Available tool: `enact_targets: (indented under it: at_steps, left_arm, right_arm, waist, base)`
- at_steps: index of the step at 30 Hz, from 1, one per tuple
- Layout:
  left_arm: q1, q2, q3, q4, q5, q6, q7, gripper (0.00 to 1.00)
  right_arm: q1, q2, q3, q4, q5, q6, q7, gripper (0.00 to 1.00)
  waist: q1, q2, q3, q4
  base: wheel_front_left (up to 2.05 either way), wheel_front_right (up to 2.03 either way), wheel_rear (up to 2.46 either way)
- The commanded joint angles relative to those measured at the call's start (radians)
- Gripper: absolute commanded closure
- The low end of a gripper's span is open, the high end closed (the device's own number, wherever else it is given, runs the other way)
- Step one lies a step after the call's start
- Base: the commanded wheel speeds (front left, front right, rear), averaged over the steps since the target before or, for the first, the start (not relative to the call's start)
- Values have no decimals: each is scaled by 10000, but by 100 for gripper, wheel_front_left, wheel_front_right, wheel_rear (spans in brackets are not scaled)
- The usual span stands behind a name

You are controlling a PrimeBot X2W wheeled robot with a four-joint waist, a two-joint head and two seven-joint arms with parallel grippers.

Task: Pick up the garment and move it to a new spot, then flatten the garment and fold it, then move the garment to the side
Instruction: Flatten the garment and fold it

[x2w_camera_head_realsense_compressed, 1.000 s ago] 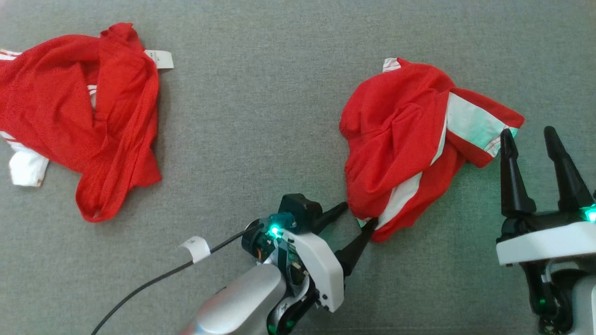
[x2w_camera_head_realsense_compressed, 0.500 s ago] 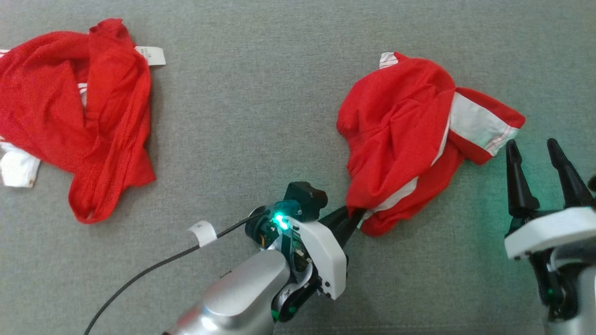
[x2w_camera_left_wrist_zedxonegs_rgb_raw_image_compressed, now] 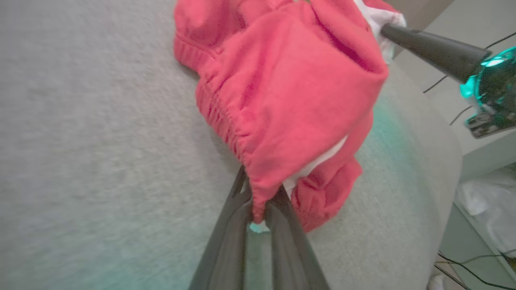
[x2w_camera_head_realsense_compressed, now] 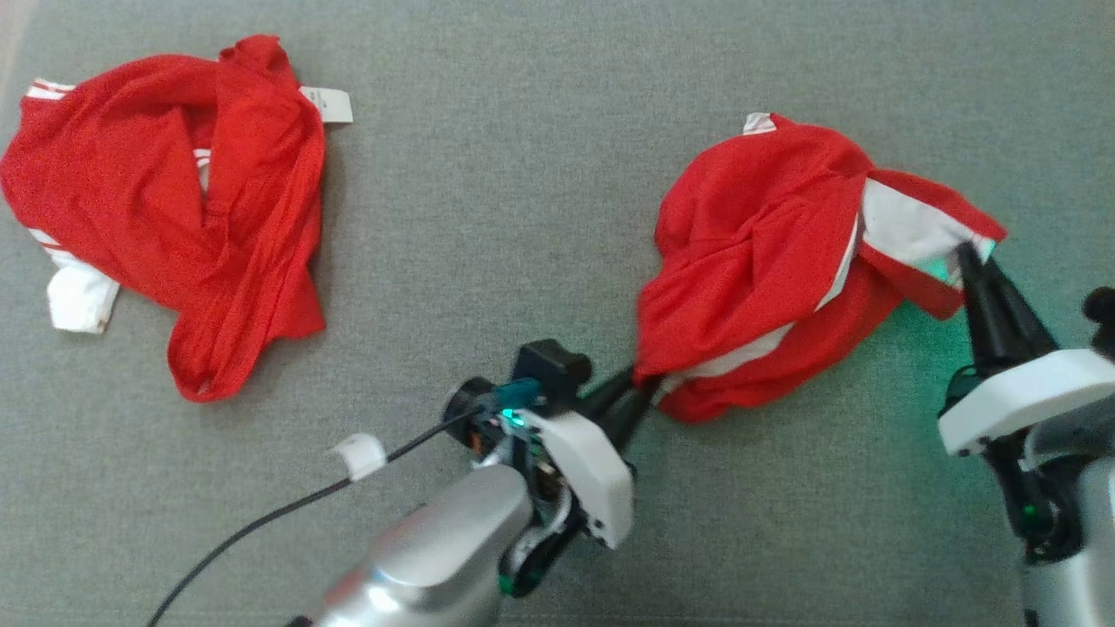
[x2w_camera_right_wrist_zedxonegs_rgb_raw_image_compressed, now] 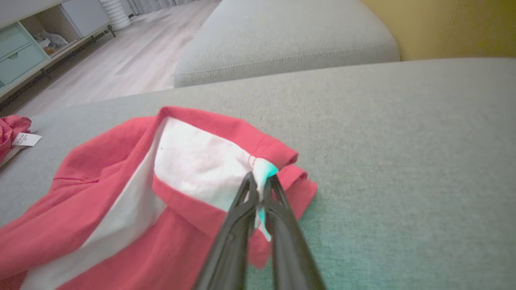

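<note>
The garment (x2w_camera_head_realsense_compressed: 758,252), red shorts-like cloth with white panels, lies crumpled on the grey cushion right of centre. My left gripper (x2w_camera_head_realsense_compressed: 643,394) is shut on its gathered lower-left edge; in the left wrist view the red elastic hem (x2w_camera_left_wrist_zedxonegs_rgb_raw_image_compressed: 242,133) is pinched between the fingertips of that gripper (x2w_camera_left_wrist_zedxonegs_rgb_raw_image_compressed: 258,211). At the cloth's right corner my right gripper (x2w_camera_head_realsense_compressed: 967,254) is shut on the hem. In the right wrist view, this gripper (x2w_camera_right_wrist_zedxonegs_rgb_raw_image_compressed: 260,186) clamps the white-and-red hem (x2w_camera_right_wrist_zedxonegs_rgb_raw_image_compressed: 201,165).
A second red garment (x2w_camera_head_realsense_compressed: 174,209) with a white tag (x2w_camera_head_realsense_compressed: 327,104) lies at the far left. A black cable (x2w_camera_head_realsense_compressed: 261,522) trails from my left arm. The grey cushion (x2w_camera_head_realsense_compressed: 488,218) stretches between the two piles; another cushion (x2w_camera_right_wrist_zedxonegs_rgb_raw_image_compressed: 282,40) and the floor (x2w_camera_right_wrist_zedxonegs_rgb_raw_image_compressed: 121,60) lie beyond.
My right gripper has moved forward to the hem corner and shut on it. My left gripper shut on the lower edge and has kept hold. The camera has shifted slightly.
</note>
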Motion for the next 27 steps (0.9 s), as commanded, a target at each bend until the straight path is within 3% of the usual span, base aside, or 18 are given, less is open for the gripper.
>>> enact_targets:
  at_steps: [1, 8, 17, 22, 27]
  left_arm:
    - [-135, 327, 425, -392, 157, 186, -324, 100]
    - [-527, 2117, 1169, -2987, 1004, 1423, -710, 100]
    - [-2101, 4822, 2801, -7524, 1755, 2623, 825, 100]
    - [-2810, 5482, 3493, -8441, 1479, 2714, 1629, 100]
    - [-3232, 5361, 3696, -8309, 410, 2303, 2381, 100]
  right_arm:
    - [-183, -269, 78, -586, -20, -6, -155, 100]
    - [-512, -699, -157, -2094, -419, -6, -215, 100]
    - [-1657, -1648, -774, -4772, -987, -6, 527, 100]
    - [-2148, -1999, -1030, -5345, -874, -6, 1001, 100]
    - [-2779, -2159, -891, -4977, -495, -6, 1281, 100]
  waist:
    - [-1, 0, -187, 40]
    - [-1, 0, -1007, 185]
    - [-1, 0, -1935, 497]
    - [-1, 0, -2023, 551]
    - [-1, 0, -1838, 538]
  base:
    - [0, 0, 0]
    - [0, 0, 0]
    - [0, 0, 0]
    - [0, 0, 0]
    - [0, 0, 0]
